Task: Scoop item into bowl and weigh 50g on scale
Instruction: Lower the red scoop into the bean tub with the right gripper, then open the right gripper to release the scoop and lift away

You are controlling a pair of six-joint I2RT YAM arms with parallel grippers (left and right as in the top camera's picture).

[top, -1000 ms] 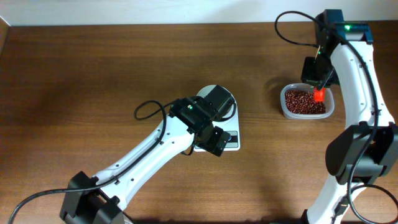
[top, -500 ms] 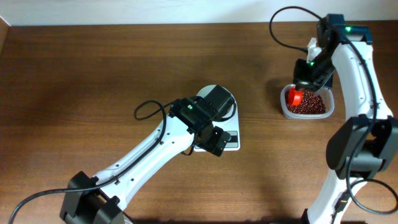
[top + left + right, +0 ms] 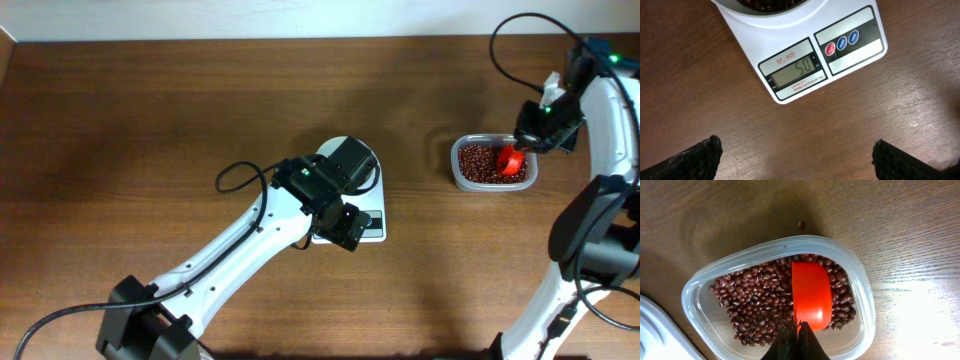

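your right hand (image 3: 795, 342) pinches the red scoop (image 3: 811, 295) in the tub (image 3: 860, 287) of beans (image 3: 752, 302); your left hand (image 3: 797, 160) hangs wide above the scale (image 3: 852, 57), reading 50.

Overhead straight down over whole table (image 3: 150, 120); wrist views close above scale (image 3: 790, 40), tub (image 3: 690, 292).
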